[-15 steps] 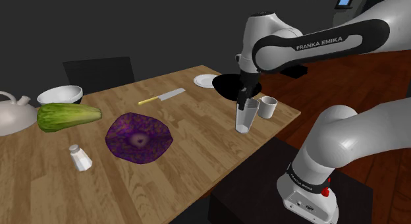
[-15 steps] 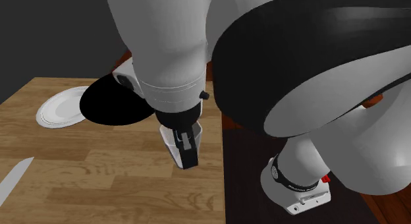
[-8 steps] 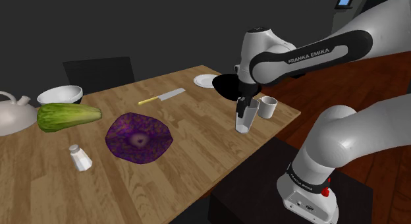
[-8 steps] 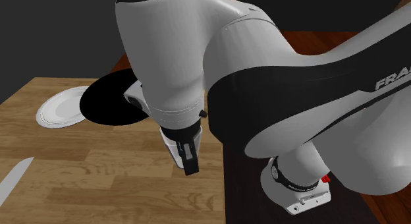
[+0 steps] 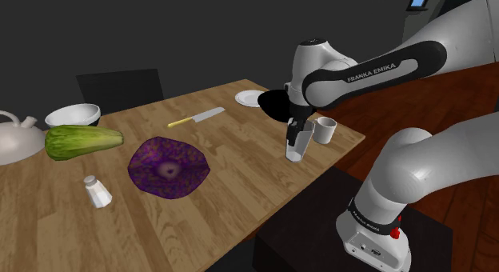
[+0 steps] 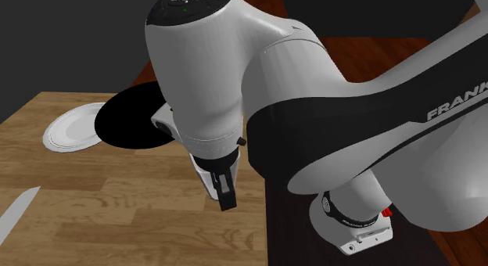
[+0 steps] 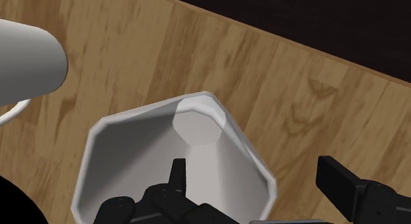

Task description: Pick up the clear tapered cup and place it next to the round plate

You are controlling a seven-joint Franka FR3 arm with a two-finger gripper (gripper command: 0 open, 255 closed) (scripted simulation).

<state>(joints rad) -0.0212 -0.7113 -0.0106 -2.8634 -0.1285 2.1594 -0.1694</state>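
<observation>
The clear tapered cup (image 5: 297, 147) stands upright on the wooden table (image 5: 240, 178), near the edge closest to the stand and just beside a white mug (image 5: 325, 130). The gripper (image 7: 253, 176) hangs over its mouth with its fingers (image 7: 342, 183) apart. One sits inside the cup and the other outside, so they straddle one wall, which looks to me like a set-up for pinching the rim. Neither finger presses the wall, so I'd say the cup is not yet held. The small white round plate (image 5: 250, 98), which I take to be the goal, lies well apart towards the far corner.
</observation>
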